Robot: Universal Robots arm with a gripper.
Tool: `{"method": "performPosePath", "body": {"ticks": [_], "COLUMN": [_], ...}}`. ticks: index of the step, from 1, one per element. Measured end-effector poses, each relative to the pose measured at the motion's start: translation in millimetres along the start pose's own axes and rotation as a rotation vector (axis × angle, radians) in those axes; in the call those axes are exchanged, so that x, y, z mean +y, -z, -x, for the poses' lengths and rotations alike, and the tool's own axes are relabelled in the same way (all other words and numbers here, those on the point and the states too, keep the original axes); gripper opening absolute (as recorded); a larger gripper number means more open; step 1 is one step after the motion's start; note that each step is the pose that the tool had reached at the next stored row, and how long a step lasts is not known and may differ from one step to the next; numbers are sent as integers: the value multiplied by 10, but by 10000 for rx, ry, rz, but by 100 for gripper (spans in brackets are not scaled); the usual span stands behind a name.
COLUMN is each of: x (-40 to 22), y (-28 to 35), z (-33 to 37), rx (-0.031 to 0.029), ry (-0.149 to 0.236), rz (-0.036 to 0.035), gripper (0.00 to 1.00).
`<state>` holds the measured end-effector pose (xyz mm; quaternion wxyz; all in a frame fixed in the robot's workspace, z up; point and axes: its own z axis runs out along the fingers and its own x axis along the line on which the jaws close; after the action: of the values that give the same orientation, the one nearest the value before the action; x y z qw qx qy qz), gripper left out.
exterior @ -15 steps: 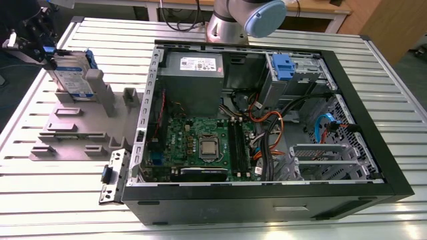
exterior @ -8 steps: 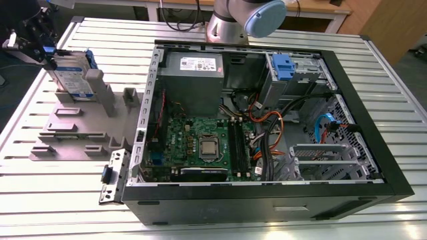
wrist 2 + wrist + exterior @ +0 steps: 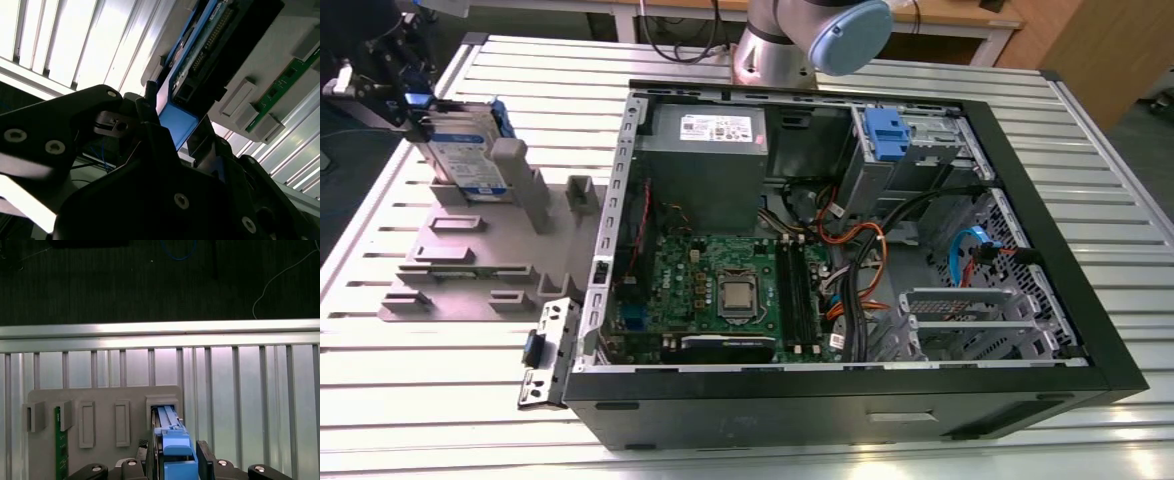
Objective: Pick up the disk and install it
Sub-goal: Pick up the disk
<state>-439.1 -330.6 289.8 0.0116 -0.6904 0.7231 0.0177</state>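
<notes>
In the exterior view, the disk is seen upright in the grey holder at the exterior view's left, with the gripper lowered onto its top edge. In the second wrist view, the fingers are open on either side of the blue carrier. In the first wrist view, the tool is squared with the slot, so a straight, untilted lift is judged best.

Open computer case, grey fixture, perhaps memory stick
</notes>
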Motion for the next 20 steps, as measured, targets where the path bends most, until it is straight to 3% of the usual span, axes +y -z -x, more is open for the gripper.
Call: {"method": "performPosePath", "body": {"ticks": [6, 7, 13, 20], "x": [0, 0, 0, 0], "y": [-3, -3, -3, -3], "z": [0, 0, 0, 0], "rx": [1, 1, 1, 3], "ry": [0, 0, 0, 0], "rz": [0, 1, 1, 0], "gripper": [48, 41, 37, 37]}}
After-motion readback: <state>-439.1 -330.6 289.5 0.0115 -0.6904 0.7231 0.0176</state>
